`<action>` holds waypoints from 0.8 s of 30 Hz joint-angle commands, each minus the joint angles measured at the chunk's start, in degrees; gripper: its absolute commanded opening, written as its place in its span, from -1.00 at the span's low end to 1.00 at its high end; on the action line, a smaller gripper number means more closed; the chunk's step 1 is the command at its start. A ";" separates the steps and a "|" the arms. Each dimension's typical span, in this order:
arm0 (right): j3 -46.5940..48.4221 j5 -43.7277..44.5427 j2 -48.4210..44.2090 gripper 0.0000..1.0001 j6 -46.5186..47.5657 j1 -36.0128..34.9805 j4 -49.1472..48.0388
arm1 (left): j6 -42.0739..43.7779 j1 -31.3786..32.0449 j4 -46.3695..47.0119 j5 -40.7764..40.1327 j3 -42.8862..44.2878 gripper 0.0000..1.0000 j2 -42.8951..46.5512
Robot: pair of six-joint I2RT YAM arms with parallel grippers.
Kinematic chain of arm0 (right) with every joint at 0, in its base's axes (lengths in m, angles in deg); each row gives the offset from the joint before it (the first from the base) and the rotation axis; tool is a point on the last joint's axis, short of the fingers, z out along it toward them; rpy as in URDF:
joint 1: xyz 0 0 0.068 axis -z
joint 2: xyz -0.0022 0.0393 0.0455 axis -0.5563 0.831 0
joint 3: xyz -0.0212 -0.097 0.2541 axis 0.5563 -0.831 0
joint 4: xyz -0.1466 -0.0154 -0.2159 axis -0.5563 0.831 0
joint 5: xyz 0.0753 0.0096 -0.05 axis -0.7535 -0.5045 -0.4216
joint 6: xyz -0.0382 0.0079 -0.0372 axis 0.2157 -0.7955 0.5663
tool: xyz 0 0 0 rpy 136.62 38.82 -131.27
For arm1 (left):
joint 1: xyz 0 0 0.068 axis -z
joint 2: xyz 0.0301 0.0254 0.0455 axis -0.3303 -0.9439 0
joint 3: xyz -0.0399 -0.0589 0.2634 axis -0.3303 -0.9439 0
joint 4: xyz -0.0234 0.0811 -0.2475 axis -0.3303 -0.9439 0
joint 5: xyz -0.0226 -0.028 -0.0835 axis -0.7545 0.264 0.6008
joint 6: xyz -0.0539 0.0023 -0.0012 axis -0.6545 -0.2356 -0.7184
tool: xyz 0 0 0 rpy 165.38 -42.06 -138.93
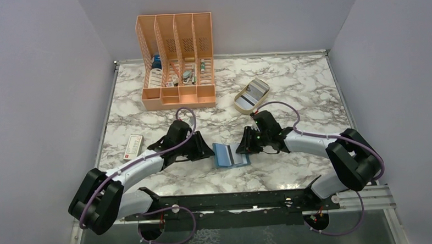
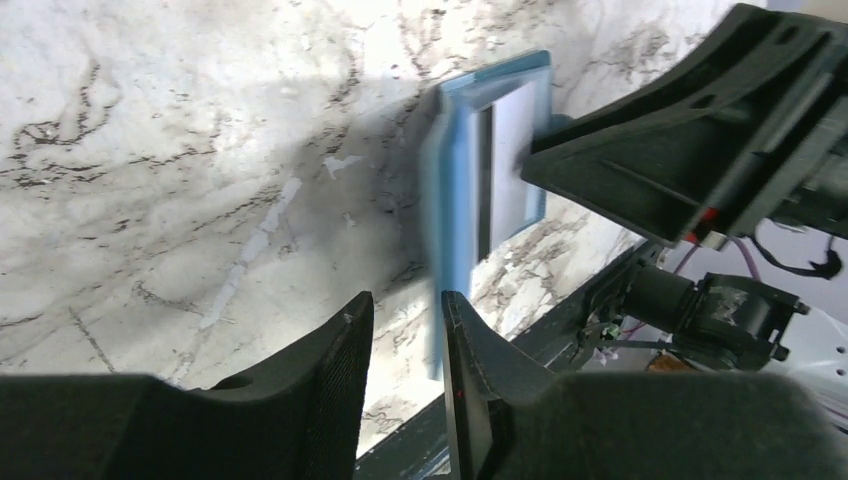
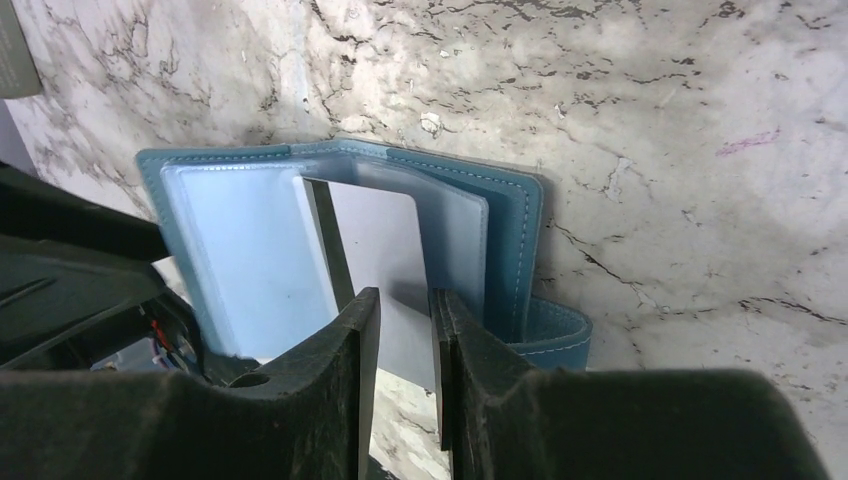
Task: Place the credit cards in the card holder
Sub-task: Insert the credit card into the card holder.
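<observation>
Both arms bend inward, flanking the card holder

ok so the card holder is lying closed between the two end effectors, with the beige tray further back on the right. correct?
Not closed: the card holder lies open, pale slots and a grey card showing, clearest in the right wrist view. Otherwise yes: it lies between the left end effector and right end effector, beige tray further back on the right.

Both arms reach inward, left pincer facing right pincer, jaws of each slightly parted.
</observation>
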 commanded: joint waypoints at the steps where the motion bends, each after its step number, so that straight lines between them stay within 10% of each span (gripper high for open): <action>1: -0.84 1.74 -1.07 -0.49 0.35 -0.28 -1.08 | 0.79 -0.21 -0.85 -0.09 1.46 -0.31 3.46; 9: -1.53 1.61 -1.50 -0.50 0.14 -0.36 -1.47 | 1.69 -0.18 0.61 2.09 2.00 -0.25 3.37; 24: 0.86 1.41 1.49 -0.53 -1.09 -3.07 -2.07 | 2.31 0.14 11.70 4.59 -3.86 -0.78 -7.32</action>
